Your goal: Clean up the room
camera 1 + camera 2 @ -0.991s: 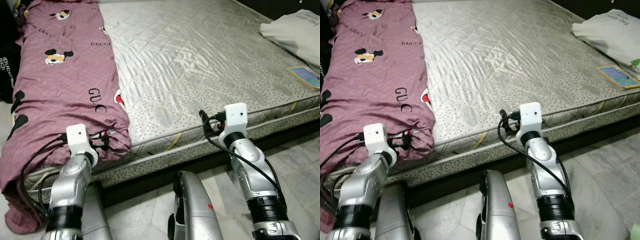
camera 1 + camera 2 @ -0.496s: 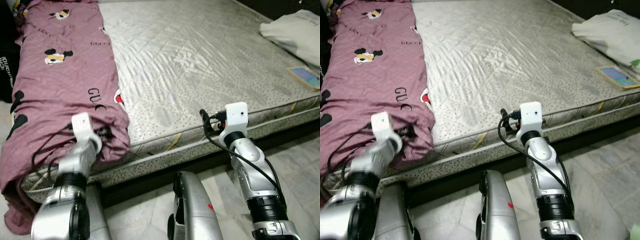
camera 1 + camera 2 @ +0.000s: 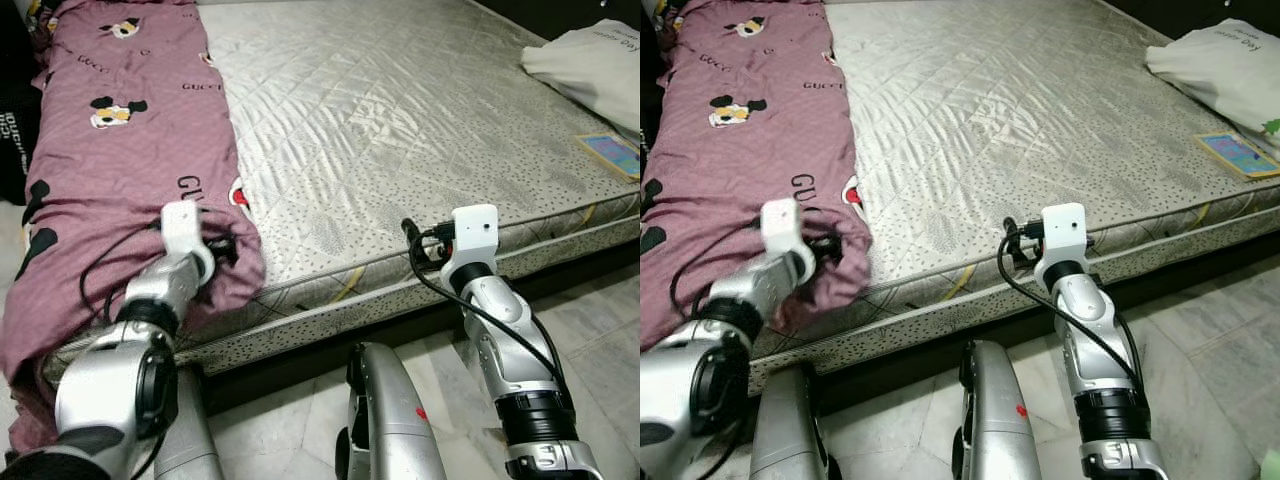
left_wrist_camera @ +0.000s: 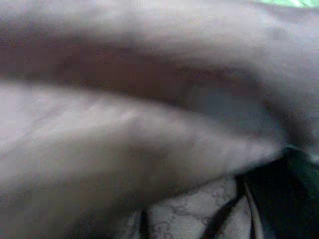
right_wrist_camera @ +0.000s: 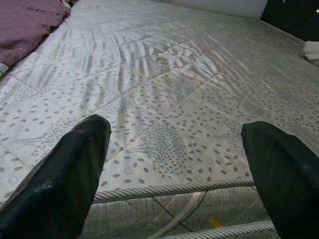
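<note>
Along the left side of the grey quilted mattress [image 3: 400,130], a maroon printed blanket [image 3: 120,150] is draped. The left hand [image 3: 222,248] is buried in its corner fold; its finger state cannot be told. The right hand [image 5: 174,169] is held apart above the mattress edge. Fabric could slip free if poorly gripped.

mattress [image 3: 400,130]: quilted cloth, silvery satin sheen, speckled print near its front edge
blanket [image 3: 110,170]: soft matt purple cloth, wrinkled, printed, lying along the mattress's left side
floor [image 3: 590,330]: smooth pale stone tiles, slight gloss
arms: brushed silver metal
right fingers [image 5: 65,179]: matt black
</note>
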Controlling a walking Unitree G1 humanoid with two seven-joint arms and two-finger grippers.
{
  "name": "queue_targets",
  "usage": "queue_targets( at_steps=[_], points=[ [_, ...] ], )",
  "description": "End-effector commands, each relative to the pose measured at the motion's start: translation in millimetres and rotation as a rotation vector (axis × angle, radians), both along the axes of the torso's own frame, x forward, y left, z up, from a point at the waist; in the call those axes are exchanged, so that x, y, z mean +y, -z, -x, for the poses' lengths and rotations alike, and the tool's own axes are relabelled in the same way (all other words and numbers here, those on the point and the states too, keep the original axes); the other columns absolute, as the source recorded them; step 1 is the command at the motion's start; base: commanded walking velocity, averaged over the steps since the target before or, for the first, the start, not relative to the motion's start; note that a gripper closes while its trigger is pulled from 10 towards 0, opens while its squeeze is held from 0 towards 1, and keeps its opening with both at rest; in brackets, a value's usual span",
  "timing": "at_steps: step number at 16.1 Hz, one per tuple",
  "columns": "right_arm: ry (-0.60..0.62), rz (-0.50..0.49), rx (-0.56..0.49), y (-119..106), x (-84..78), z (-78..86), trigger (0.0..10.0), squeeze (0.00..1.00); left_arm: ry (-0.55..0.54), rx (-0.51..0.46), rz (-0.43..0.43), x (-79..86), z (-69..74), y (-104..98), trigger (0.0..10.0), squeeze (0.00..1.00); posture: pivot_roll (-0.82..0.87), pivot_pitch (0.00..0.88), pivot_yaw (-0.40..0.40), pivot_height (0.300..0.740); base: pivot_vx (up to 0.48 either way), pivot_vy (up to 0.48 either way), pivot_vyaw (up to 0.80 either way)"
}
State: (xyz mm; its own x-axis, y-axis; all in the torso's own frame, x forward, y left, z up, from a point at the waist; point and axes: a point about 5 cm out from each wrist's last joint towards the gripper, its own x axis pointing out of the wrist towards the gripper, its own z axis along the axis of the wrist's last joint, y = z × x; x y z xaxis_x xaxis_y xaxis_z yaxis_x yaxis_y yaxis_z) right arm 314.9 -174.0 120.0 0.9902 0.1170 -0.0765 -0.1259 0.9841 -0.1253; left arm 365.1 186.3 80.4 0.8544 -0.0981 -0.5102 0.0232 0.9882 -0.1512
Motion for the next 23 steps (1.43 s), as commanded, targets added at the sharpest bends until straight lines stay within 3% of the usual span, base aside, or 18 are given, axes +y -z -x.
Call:
queue_targets(
  at_steps=[1, 5, 8, 14, 18, 19, 21, 23],
  points=[
    [0.008, 0.012, -0.027, -9, -3.8, -2.0, 10.0, 0.00, 0.070, -0.001, -0.015, -11.2, -2.2, -1, 10.0, 0.00, -0.23, 0.000, -0.072, 0.504, 0.000, 0.000, 0.00],
    [0.007, 0.010, -0.028, -9, -3.0, -2.8, 10.0, 0.00, 0.141, -0.004, 0.017, -33.3, -3.2, 0, 10.0, 0.00, -0.23, 0.000, -0.070, 0.504, 0.000, 0.000, 0.00],
    [0.004, 0.007, -0.033, -9, -1.2, -4.1, 10.0, 0.00, 0.210, -0.037, 0.031, -61.7, -7.3, -7, 10.0, 0.00, -0.23, 0.000, -0.070, 0.504, 0.000, 0.000, 0.00],
    [0.003, 0.004, -0.036, -9, 0.2, -4.8, 10.0, 0.00, 0.275, -0.085, 0.023, -91.8, -13.2, -21, 10.0, 0.00, -0.23, 0.000, -0.066, 0.504, 0.000, 0.000, 0.00],
    [-0.003, -0.001, -0.037, -9, 3.3, -5.2, 10.0, 0.00, 0.373, -0.091, -0.061, -111.0, -8.2, -17, 10.0, 0.00, -0.23, 0.000, -0.060, 0.504, 0.000, 0.000, 0.00],
    [-0.001, -0.003, -0.038, -9, 3.0, -5.3, 10.0, 0.00, 0.441, -0.066, -0.159, -113.9, -0.8, -5, 10.0, 0.00, -0.22, 0.000, -0.057, 0.504, 0.000, 0.000, 0.00],
    [0.003, -0.003, -0.037, -8, 1.4, -4.6, 10.0, 0.00, 0.490, -0.041, -0.268, -110.1, 6.6, 8, 10.0, 0.00, -0.22, 0.000, -0.054, 0.504, 0.000, 0.000, 0.00],
    [0.004, -0.005, -0.035, -7, 1.6, -4.2, 10.0, 0.00, 0.540, -0.026, -0.301, -111.6, 12.1, 16, 10.0, 0.00, -0.22, 0.000, -0.053, 0.504, 0.000, 0.000, 0.00]
  ],
)
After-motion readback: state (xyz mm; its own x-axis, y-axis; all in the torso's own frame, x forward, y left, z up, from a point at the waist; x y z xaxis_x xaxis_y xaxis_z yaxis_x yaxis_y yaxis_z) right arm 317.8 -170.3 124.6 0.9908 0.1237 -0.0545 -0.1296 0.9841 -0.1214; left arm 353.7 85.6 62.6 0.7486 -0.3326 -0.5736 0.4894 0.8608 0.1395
